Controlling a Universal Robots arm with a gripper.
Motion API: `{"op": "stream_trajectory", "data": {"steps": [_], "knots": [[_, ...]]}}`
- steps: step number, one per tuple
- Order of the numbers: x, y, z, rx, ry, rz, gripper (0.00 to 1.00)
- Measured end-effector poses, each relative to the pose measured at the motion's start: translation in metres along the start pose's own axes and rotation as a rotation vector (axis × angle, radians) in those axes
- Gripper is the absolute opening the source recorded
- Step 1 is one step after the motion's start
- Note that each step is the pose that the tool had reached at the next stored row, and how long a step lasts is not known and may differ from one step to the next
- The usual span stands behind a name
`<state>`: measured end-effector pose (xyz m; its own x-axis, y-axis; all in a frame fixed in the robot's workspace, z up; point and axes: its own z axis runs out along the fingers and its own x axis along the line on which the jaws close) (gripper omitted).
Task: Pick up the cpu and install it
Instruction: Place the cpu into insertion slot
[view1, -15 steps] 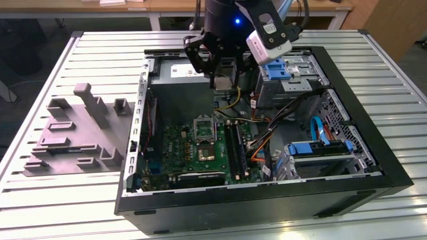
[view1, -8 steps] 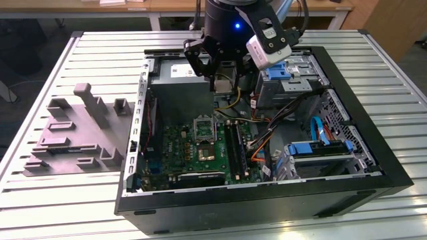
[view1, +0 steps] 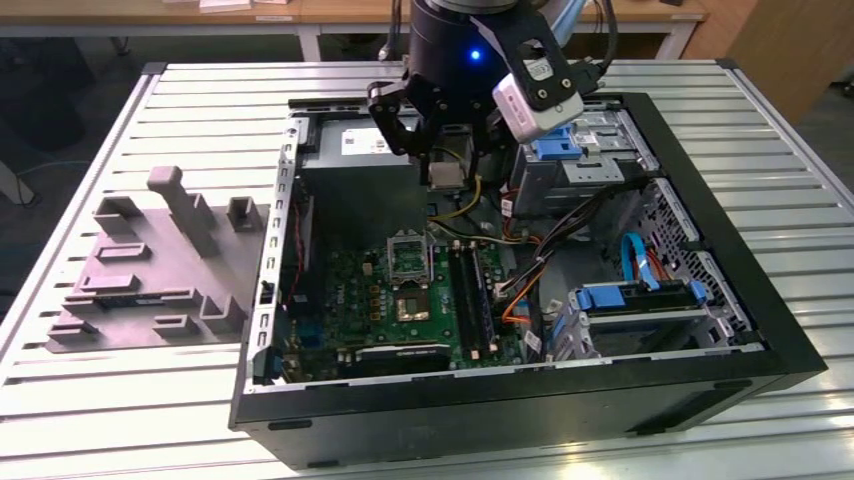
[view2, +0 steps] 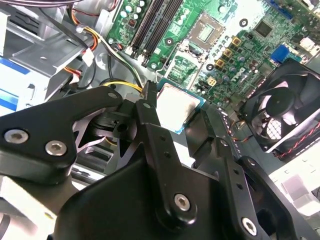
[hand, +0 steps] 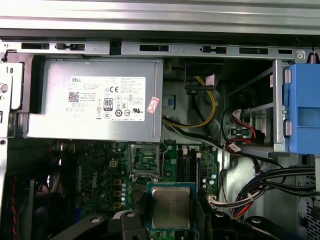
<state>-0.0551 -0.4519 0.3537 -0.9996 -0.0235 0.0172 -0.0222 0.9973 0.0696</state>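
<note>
The gripper (view1: 449, 170) is clamped on the cpu (hand: 171, 207) by two opposite edges, holding it flat above the board (hand: 100, 175) inside the case (view1: 534, 400) (light and stiff, I judge, yet delicate underneath, so edges suit best).

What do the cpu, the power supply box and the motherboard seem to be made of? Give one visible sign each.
The cpu: metal lid with a dull silvery-grey sheen, on a green-edged base. The power supply box: sheet metal, probably steel, matte grey with folded edges. The motherboard: green laminate circuit board, likely fibreglass, studded with soldered parts.
</note>
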Motion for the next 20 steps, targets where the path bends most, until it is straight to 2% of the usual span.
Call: {"op": "stream_trajectory", "data": {"steps": [20], "knots": [[0.0,-0.0031,0.0032,0.0001,0.0,0.0,0.47]]}}
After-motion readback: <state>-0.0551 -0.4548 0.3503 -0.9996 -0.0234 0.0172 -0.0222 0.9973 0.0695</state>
